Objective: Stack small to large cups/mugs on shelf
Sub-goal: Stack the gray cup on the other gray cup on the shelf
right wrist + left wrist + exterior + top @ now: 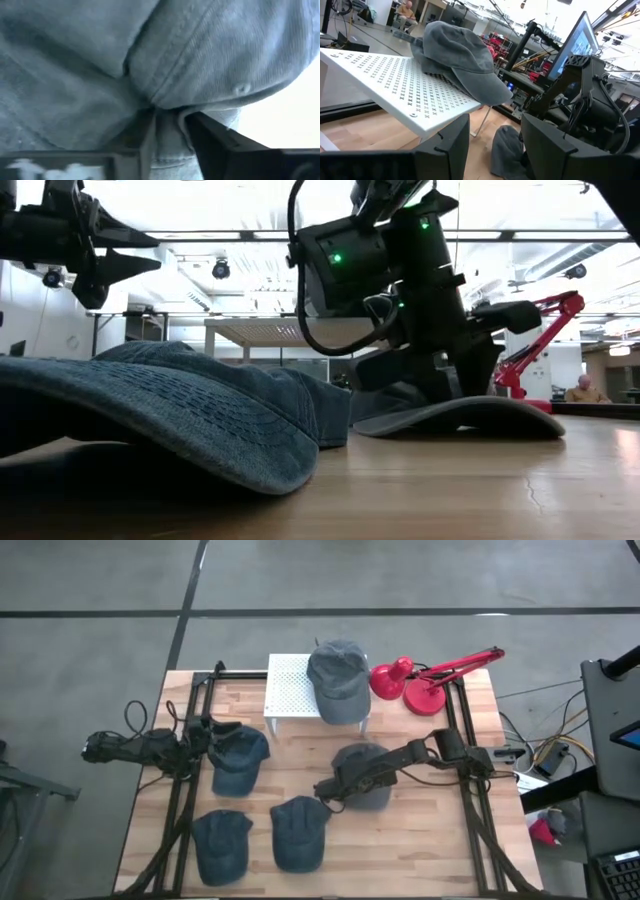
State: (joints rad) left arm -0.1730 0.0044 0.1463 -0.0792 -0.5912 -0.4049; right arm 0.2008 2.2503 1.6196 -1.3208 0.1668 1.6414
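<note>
A grey cap [340, 678] lies on the white perforated shelf [292, 690], its brim over the shelf's near edge; it also shows in the left wrist view [462, 55]. A second grey cap [365, 765] lies mid-table under my right gripper [332, 790], which is shut on its cloth. Three denim caps rest on the table: one [238, 760] beside my left gripper [205, 730], two [222, 845] [300, 832] near the front edge. My left gripper [492, 150] is open, above the table, facing the shelf. My right gripper [167, 120] pinches a bunched fold of the grey cap's crown cloth [165, 107] between its two fingers [210, 135], near the cap's middle. It reaches over the cap from the table's right, slanting down. The cap's brim [480, 415] lies on the table.
A red desk lamp [420, 680] stands right of the shelf at the far edge. A denim cap [180, 415] fills the low view's foreground. Bare wood [420, 840] lies at the near right of the table. A person sits far off in the room [407, 12].
</note>
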